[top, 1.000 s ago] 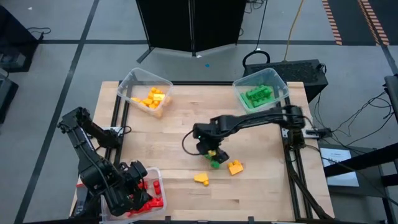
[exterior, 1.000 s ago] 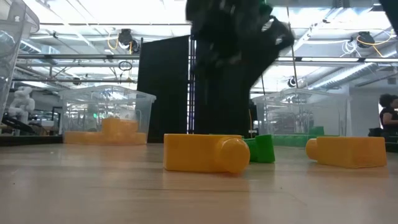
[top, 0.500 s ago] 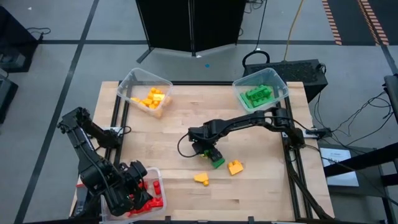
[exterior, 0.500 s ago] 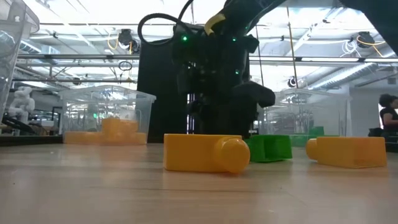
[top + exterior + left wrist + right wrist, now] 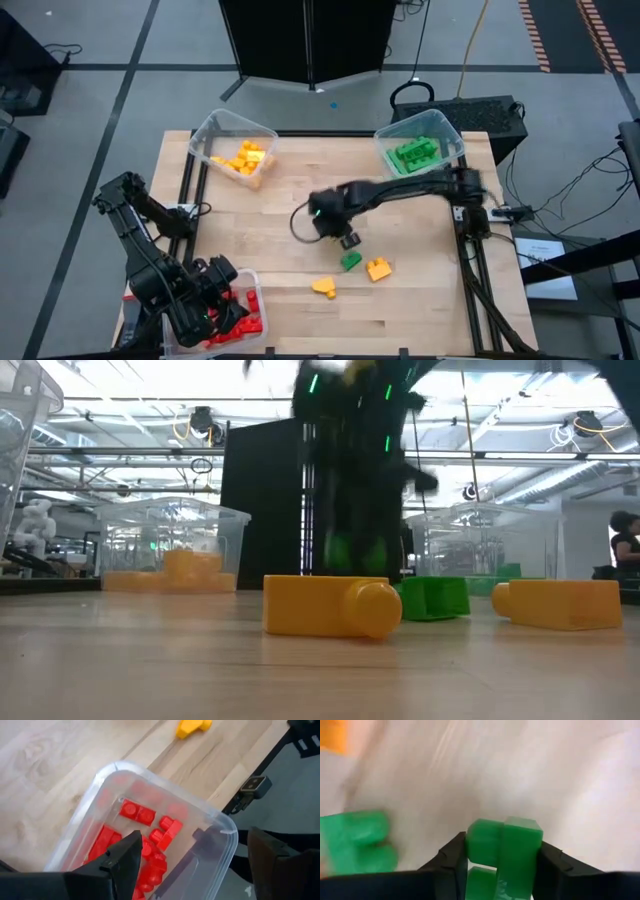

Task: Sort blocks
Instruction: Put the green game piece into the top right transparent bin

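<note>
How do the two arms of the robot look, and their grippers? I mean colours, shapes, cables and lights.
Both arms are black and made of jointed segments. The right arm is long and slim, with a black cable loop near its wrist and a small green light. The left arm looks bulkier. The right gripper has two dark, flat fingers; the left gripper has broad black fingers.
</note>
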Robot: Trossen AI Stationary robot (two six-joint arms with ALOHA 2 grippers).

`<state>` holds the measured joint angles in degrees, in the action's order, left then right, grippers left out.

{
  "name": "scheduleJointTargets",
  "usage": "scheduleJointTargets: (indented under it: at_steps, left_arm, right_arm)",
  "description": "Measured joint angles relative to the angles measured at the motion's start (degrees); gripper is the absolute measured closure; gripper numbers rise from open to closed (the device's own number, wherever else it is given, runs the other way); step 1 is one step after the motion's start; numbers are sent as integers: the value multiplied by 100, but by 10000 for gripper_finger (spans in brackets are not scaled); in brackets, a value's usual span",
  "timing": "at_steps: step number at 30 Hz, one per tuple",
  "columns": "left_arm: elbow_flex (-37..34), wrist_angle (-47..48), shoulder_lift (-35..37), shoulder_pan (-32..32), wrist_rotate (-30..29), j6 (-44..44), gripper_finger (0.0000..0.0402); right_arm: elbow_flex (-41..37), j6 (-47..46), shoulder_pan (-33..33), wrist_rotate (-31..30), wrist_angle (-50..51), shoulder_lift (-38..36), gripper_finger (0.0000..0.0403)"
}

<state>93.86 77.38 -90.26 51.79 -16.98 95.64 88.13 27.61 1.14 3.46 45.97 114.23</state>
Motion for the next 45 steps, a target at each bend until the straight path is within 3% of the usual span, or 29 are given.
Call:
scheduleJointTargets:
  at_steps: [7,12,22,30,32,36,39,42,45]
  left_arm:
    - [0,8,2,-1,-392,-13,155]
    - [0,13,2,-2,-505,-55,155]
    - [0,3,2,-2,-503,4,155]
    - [0,-40,2,-1,-502,7,155]
    - [0,-42,2,0,-502,7,155]
    - [0,-39,2,-2,-502,2,155]
    - [0,-37,2,-1,-534,2,155]
    - [0,-35,2,-2,-570,2,155]
    - [0,-33,2,-2,-583,0,155]
  right_arm:
    - [12,2,850,-145,591,-1850,268]
    - [32,-85,1929,-734,1080,-2812,268]
    - [-231,9,3911,-657,1712,-2966,268]
    - [-1172,223,4610,-345,1834,-2966,268]
    - [-1245,319,4619,-344,1933,-2966,236]
    - [-1176,296,4606,-682,2011,-2978,103]
    - [-1007,235,4592,-908,2149,-3041,32]
    - [-658,62,4479,-579,2306,-3169,11]
    - [-241,-269,4174,603,2279,-3431,20]
